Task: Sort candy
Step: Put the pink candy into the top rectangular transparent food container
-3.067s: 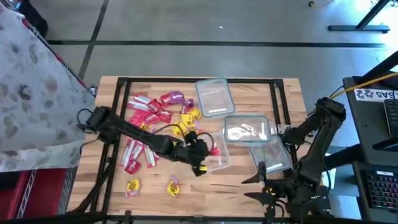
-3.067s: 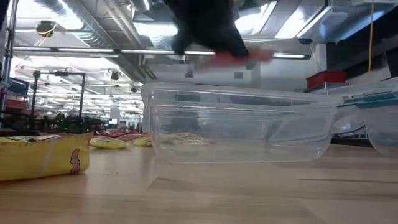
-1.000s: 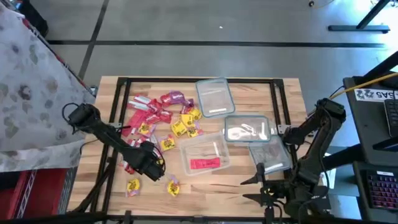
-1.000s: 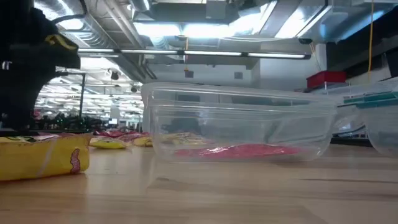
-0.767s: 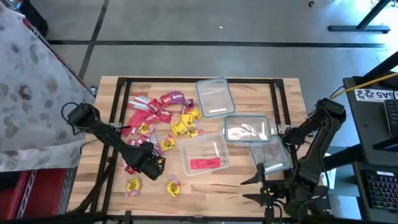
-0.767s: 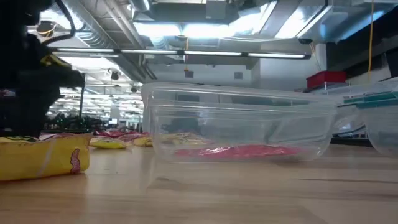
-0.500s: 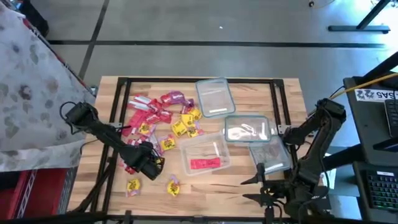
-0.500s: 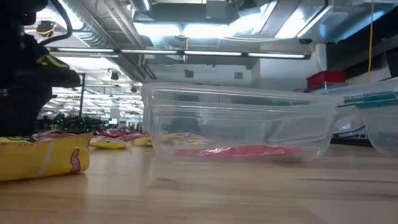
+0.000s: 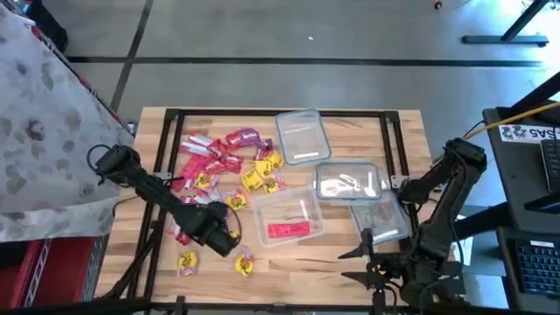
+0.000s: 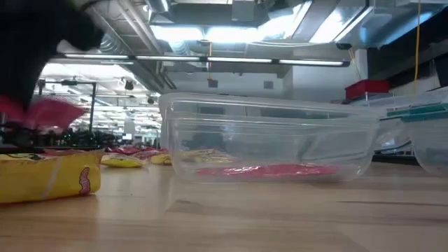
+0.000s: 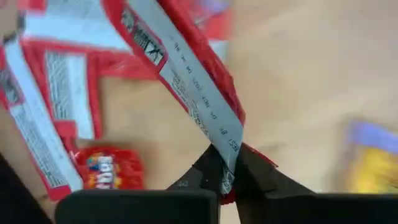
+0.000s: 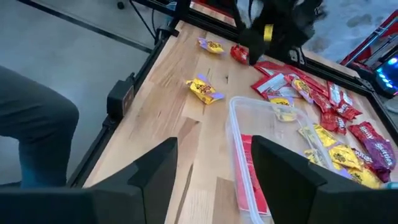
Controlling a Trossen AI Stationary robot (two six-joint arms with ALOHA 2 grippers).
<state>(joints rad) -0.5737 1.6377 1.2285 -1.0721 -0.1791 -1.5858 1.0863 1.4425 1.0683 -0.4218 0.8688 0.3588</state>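
On the left side of the wooden tabletop (image 9: pixel 350 131), the left tool (image 9: pixel 220 236) is low over the near edge of the candy pile (image 9: pixel 223 162). In the left wrist view, its two dark fingers (image 11: pixel 205 174) are pressed together on the end of a long red packet (image 11: pixel 186 81), which hangs tilted above other red packets lying flat on the wood. In the low view this held packet shows as a blurred red shape, lifted off the tabletop.

The pile itself is mostly red, with several yellow sweets and a purple one at its far side. Two yellow sweets (image 9: pixel 243 260) lie apart from the pile, near the front edge.

In the middle stands a clear tub (image 9: pixel 302 206) with one red packet (image 9: pixel 287 230) lying flat inside. Behind it and to the right are three more clear containers (image 9: pixel 300 136).

At the right front corner waits the right tool (image 12: pixel 214 174), over the tabletop, with its fingers wide apart and nothing between them.
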